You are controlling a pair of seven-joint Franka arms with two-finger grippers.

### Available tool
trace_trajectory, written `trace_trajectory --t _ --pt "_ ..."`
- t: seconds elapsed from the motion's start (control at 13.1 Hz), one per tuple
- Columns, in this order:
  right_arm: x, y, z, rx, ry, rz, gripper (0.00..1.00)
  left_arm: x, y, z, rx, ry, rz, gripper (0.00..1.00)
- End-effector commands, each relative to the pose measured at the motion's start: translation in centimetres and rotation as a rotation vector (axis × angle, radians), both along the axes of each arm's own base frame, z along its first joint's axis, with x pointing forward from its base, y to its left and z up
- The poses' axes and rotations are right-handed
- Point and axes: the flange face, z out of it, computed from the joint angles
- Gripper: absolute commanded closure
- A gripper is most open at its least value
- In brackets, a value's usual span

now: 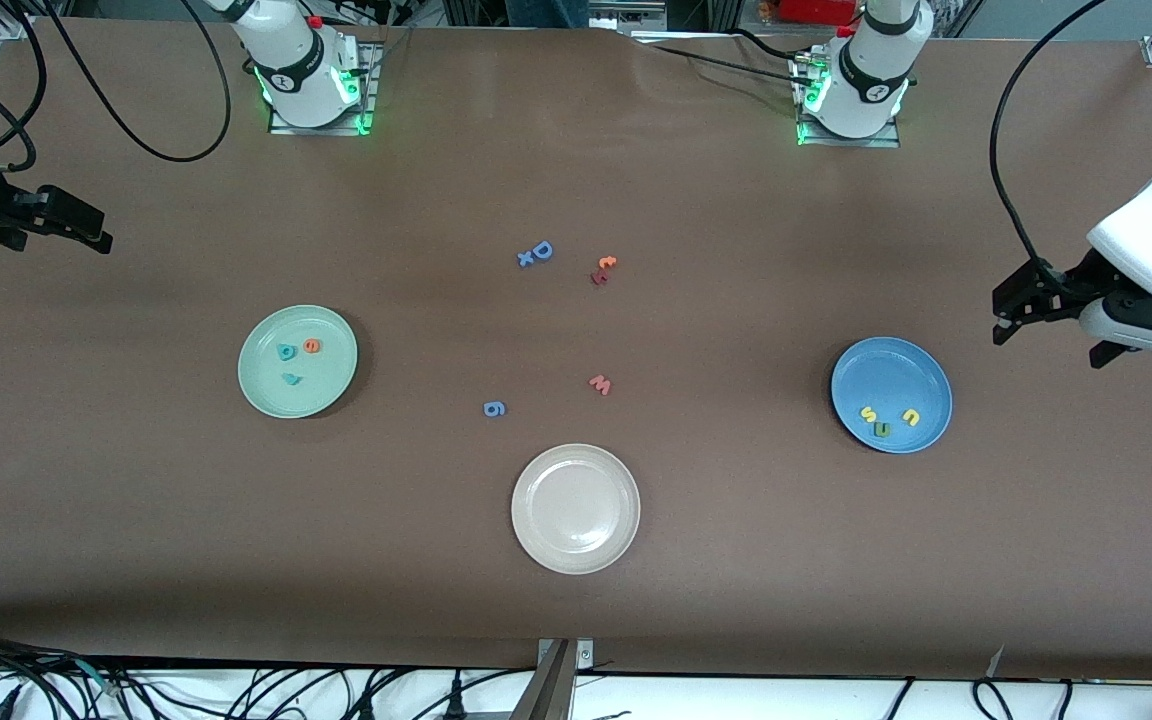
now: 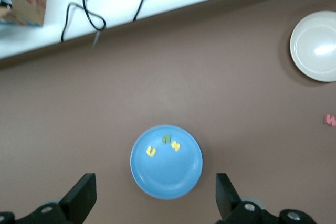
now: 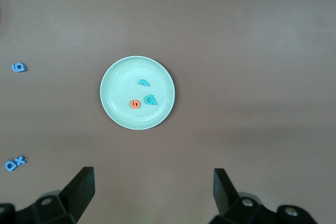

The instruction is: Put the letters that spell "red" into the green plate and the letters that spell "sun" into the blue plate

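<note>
The sorting looks unfinished, judging from how things lie. The green plate (image 1: 297, 361) sits toward the right arm's end of the counter and holds three letters: the orange e (image 1: 312, 346), the teal d (image 1: 286, 352) and the light teal r (image 1: 290, 378). The blue plate (image 1: 891, 394) sits toward the left arm's end and also holds three: the yellow s (image 1: 866, 413), the yellow arch letter (image 1: 910, 417) and the dark green arch letter (image 1: 881, 430), the last touching or nearly so with the s.

The left hand (image 1: 1021, 315) hangs released, holding nothing, just off the blue plate toward the counter's end edge. The right hand (image 1: 66, 225) is likewise released and empty, up near the right arm's end edge, well apart from the green plate. Only the right arm waits.

Further picks seem called for; the likely next move is to pick up a stray letter.

Six stray letters stay on the bare counter mid-way between the plates: a blue D with a small blue x (image 1: 535, 253), an orange t touching a dark red letter (image 1: 603, 270), a pink w (image 1: 601, 384) and a blue 6 (image 1: 495, 408). One cream-white plate (image 1: 575, 508), empty, lies nearest the front edge. Three plates in all.
</note>
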Motion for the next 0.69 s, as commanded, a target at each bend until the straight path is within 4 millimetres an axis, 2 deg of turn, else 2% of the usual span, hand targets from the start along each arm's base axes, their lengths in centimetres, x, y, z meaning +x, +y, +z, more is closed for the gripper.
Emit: trace_trajectory --t 0.0,0.15,0.3,0.46,0.61 --pt "0.1 0.1 0.7 -0.006 0.004 0.006 0.0 -1.2 -0.2 0.4 0.032 0.033 0.018 0.0" --pt "0.2 -0.1 0.7 -0.009 -0.006 0.002 0.0 -3.4 -1.3 0.1 0.042 0.051 0.023 0.0" --pt "0.3 -0.1 0.6 -0.011 -0.005 0.003 0.0 -4.5 -1.9 0.4 0.029 0.045 0.127 0.0" --pt "0.4 -0.2 0.5 -0.025 -0.007 0.006 0.0 -5.2 -2.4 0.9 0.015 0.033 0.204 0.0" --pt "0.5 -0.2 0.6 -0.026 -0.012 0.004 0.0 -5.1 -1.9 1.2 -0.009 0.035 0.221 0.0"
